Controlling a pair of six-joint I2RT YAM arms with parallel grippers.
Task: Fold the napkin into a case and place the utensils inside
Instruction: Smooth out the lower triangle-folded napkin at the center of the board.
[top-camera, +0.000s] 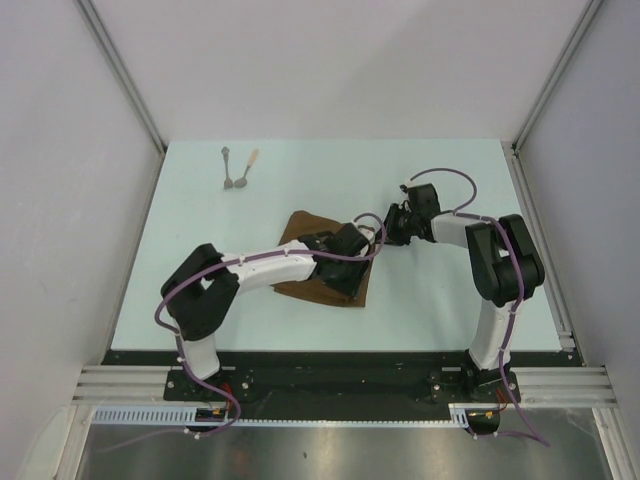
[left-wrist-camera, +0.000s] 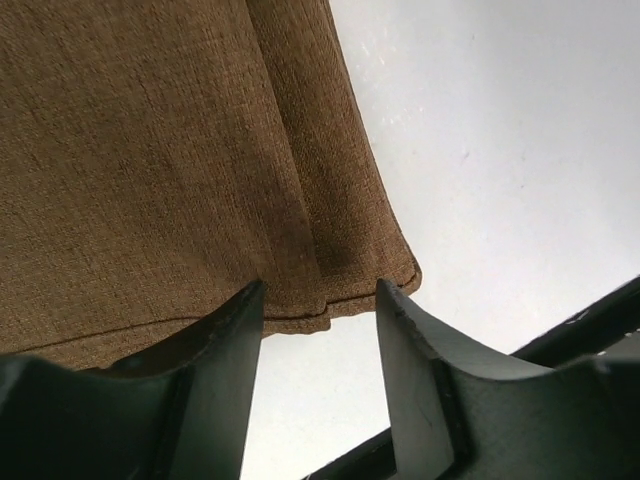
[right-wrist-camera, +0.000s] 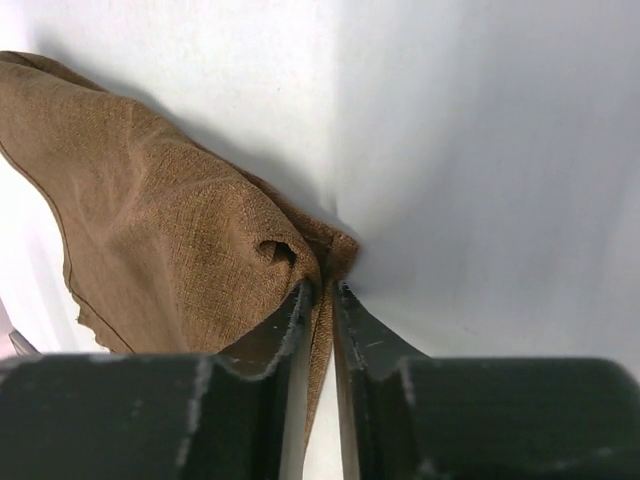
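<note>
Napkin (top-camera: 298, 228), the soft plain brown matte cloth, lies approx mid-table on the pale flat table (top-camera: 450, 310), w/ both arms reaching over it.

Progress, as I judge it: you're partway thru the folding. The left wrist view shows one layer lapped over another along a straight crease, so at least one fold looks done. No narrow long pouch yet, so the case isn't made.

Utensils (top-camera: 238, 170), two slim spoon-like pieces w/ dark heads (one grey metal handle, one pale tan), lie side by side near the table's far-left corner, well apart from the cloth. Neither is touched.

Container check: none exists yet, and nothing sits inside or under any fold that I can see.

Right gripper (right-wrist-camera: 320, 295): jaws nearly together, pinching a bunched bit of napkin edge just right of table centre, cloth humped up beside it.

Left gripper (left-wrist-camera: 320, 300): jaws moderately apart, the hemmed corner lying at the gap between the tips, not pinched.

Left for you: finish the folds, then load both utensils.
</note>
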